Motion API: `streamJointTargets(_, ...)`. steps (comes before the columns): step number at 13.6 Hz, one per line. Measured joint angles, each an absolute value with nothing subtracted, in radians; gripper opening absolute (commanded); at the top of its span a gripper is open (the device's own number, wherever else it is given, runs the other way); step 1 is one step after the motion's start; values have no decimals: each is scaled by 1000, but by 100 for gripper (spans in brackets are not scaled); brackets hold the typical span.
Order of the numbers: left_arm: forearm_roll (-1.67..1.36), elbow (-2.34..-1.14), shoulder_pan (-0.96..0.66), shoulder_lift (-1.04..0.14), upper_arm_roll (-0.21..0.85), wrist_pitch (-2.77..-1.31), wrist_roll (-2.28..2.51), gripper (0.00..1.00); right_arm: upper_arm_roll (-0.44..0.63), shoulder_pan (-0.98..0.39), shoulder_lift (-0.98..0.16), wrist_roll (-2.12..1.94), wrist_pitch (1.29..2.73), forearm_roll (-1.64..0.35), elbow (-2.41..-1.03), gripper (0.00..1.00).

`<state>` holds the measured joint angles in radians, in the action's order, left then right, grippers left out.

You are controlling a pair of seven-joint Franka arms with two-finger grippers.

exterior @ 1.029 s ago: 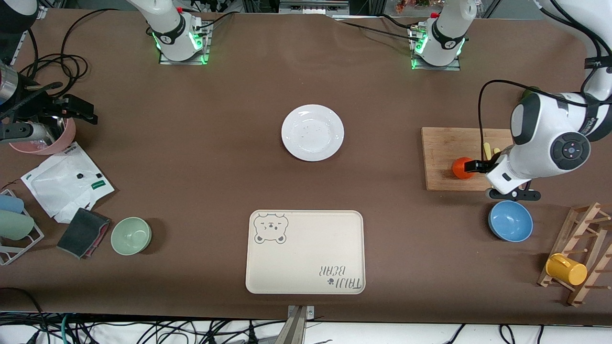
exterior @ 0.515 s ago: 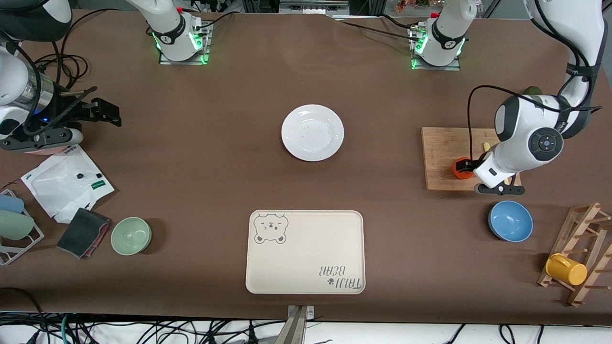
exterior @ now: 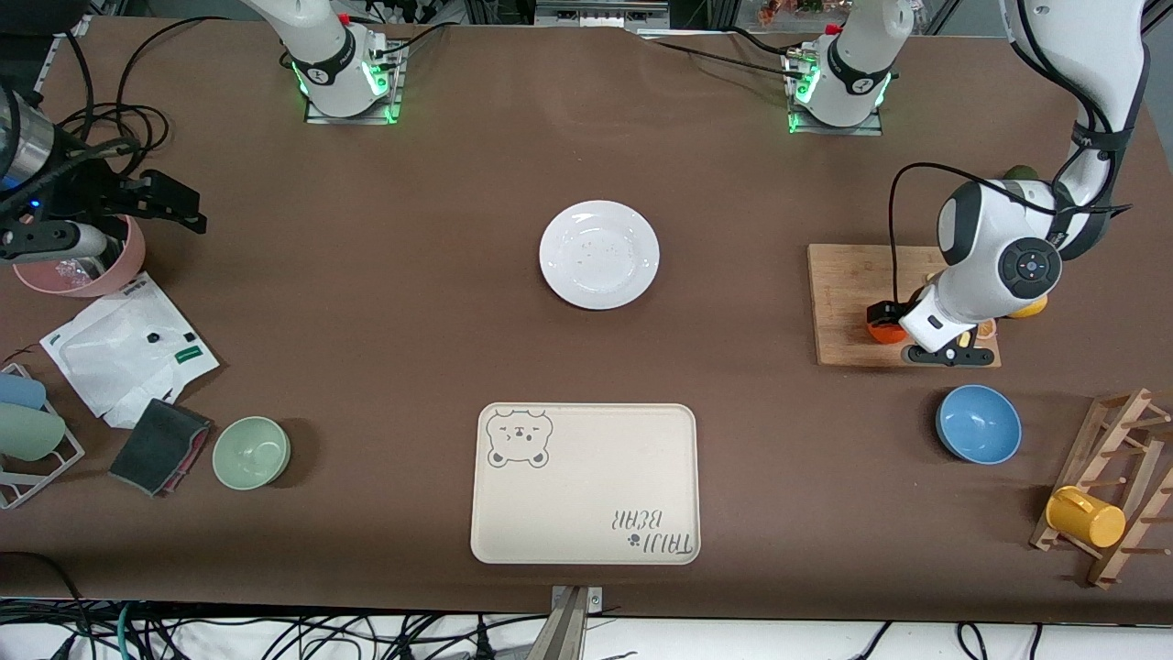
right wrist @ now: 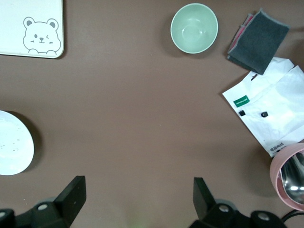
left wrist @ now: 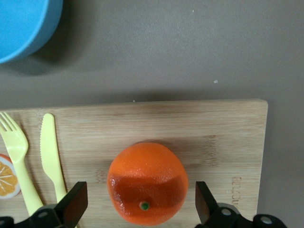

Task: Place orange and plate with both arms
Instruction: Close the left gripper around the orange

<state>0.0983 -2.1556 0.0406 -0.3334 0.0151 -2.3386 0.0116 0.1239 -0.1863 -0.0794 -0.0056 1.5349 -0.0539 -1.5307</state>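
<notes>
Left gripper (left wrist: 137, 209) open astride orange (left wrist: 147, 183) on cutting board (left wrist: 228, 137), nothing gripped; off-centre squeeze could roll it.

Left tool (left wrist: 137, 209) lowered, fingers now straddling orange (exterior: 882, 328); right tool (exterior: 174, 203) still high near pink bowl (exterior: 55, 280).

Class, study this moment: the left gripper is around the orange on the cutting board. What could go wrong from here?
1. The left gripper is open, its fingers beside but apart from the orange; the round fruit may roll or squirt out as they close.
2. The yellow knife and fork lie close beside the orange on the cutting board; one finger might nudge them.
3. The right gripper hangs over bare table, away from the plate.
</notes>
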Motion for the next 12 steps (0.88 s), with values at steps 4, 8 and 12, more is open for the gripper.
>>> streamJointTargets(4, 98, -2207, 51, -343, 15, -2410, 12, 98, 119, -186, -83, 2, 1545, -50, -1530, 100)
streamJointTargets(8, 98, -2211, 66, -364, 15, -2424, 12, 69, 119, -186, -81, 3, 1567, -48, -1529, 100)
streamJointTargets(12, 98, -2211, 69, -366, 16, -2433, 12, 34, 113, -187, -85, 3, 1582, -48, -1530, 100)
